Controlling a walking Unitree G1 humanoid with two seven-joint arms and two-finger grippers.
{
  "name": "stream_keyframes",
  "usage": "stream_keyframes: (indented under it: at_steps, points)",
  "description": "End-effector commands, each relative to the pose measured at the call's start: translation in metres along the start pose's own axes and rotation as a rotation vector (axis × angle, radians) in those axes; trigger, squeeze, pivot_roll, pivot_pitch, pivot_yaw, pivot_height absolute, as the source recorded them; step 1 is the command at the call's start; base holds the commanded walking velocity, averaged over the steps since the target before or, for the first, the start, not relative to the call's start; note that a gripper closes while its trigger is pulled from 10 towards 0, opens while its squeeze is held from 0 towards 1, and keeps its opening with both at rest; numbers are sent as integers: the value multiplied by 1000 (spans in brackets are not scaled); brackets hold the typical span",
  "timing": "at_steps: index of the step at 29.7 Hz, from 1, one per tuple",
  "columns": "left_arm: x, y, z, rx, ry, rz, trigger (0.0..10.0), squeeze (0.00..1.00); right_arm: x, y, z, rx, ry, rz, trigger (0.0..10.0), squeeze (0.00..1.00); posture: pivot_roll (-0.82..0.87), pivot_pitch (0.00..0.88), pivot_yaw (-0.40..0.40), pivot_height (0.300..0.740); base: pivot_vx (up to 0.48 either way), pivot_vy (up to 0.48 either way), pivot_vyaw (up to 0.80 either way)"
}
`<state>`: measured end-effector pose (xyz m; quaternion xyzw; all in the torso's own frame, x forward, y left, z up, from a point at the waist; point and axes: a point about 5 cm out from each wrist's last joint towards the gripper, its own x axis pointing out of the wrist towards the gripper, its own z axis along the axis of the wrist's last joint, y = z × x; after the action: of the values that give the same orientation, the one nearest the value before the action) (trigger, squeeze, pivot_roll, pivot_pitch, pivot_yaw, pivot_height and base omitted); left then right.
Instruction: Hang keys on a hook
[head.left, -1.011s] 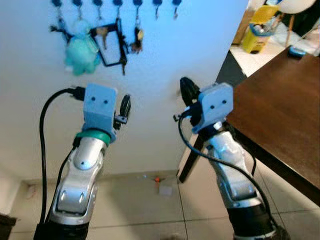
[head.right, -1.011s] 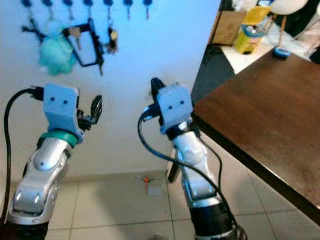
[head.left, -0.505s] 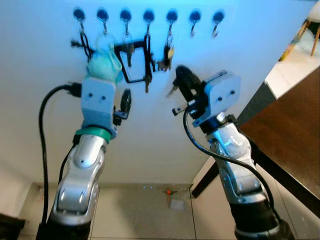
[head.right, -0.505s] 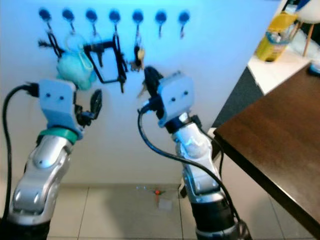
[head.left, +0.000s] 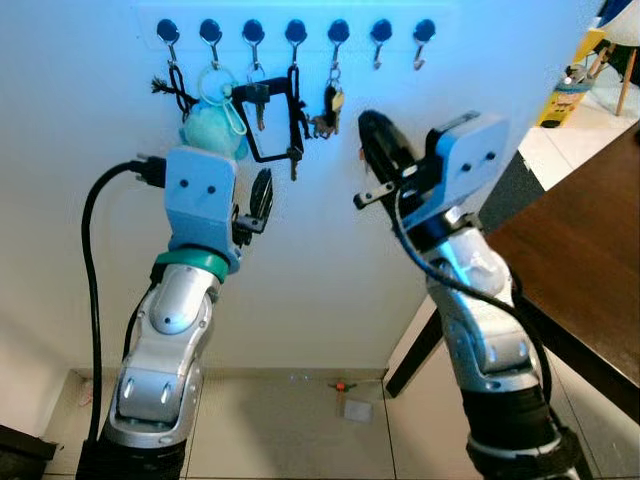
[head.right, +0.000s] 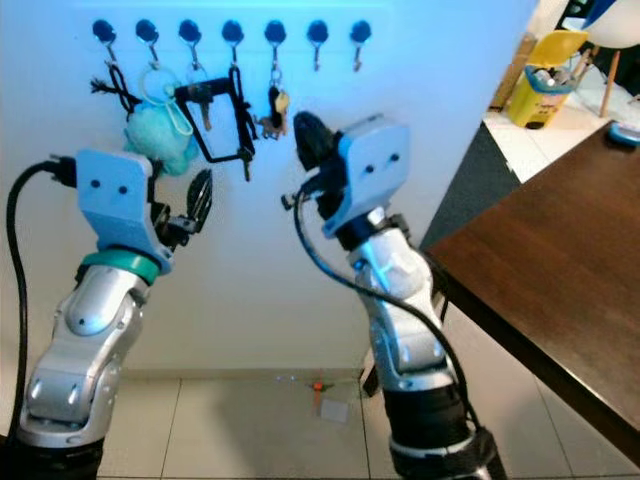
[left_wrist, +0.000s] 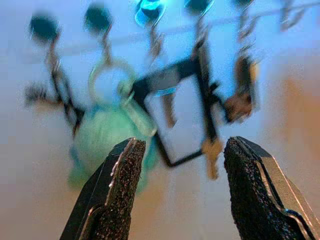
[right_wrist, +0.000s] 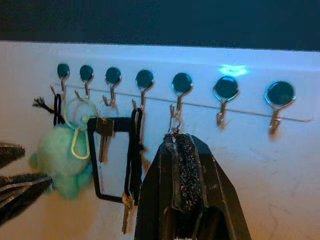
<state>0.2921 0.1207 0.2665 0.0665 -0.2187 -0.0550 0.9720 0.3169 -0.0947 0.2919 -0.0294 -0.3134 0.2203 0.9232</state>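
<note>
A row of several dark round hooks (head.left: 295, 32) lines the white wall. From the left they carry a black cord, a teal plush (head.left: 208, 125), a black rectangular holder (head.left: 270, 125) and a bunch of keys (head.left: 328, 100). The two rightmost hooks (head.left: 380, 35) (right_wrist: 279, 97) are bare. My right gripper (head.left: 372, 128) is raised just right of the key bunch, below those bare hooks, its fingers (right_wrist: 181, 165) shut on a key, a bit of which shows at their edge. My left gripper (head.left: 262, 195) is open below the plush, and its fingers (left_wrist: 120, 190) frame the plush and holder.
A dark brown table (head.left: 580, 250) stands close on the right, its leg (head.left: 420, 345) reaching the tiled floor by the wall. Small scraps (head.left: 352, 408) lie on the tiles. A yellow bin (head.right: 545, 85) stands beyond the wall corner.
The camera has tilted up, bringing the whole hook row into view. My right gripper has risen toward the hooks, still shut. The left gripper has also risen, still open.
</note>
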Motion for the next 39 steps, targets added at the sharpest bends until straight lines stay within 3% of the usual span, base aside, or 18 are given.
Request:
stream_keyframes:
  at_steps: [1,8,15,22,33,39]
  points:
    - [0,-1,6,-1,-15,-35,10000,0,5,-2,-3,19,24,-18,10000,0,-81,75,100,740,0,0,0]
    - [5,0,30,11,-74,-135,10000,0,22,-10,-11,26,62,-73,10000,0,-60,89,107,740,0,0,0]
    - [5,-1,40,2,-109,-173,10000,0,34,-14,-10,1,57,-77,10000,0,-50,95,110,740,0,0,0]
    - [-5,-9,55,-57,-145,-265,10000,0,54,-18,6,-33,-9,-49,10000,0,-27,108,101,740,0,0,0]
    - [-4,-11,56,-62,-135,-277,10000,0,60,-17,12,-22,-40,-41,10000,0,-34,109,105,740,0,0,0]
    - [-3,-11,55,-68,-123,-281,10000,0,52,-13,9,-4,-36,-22,10000,0,-40,110,104,740,0,0,0]
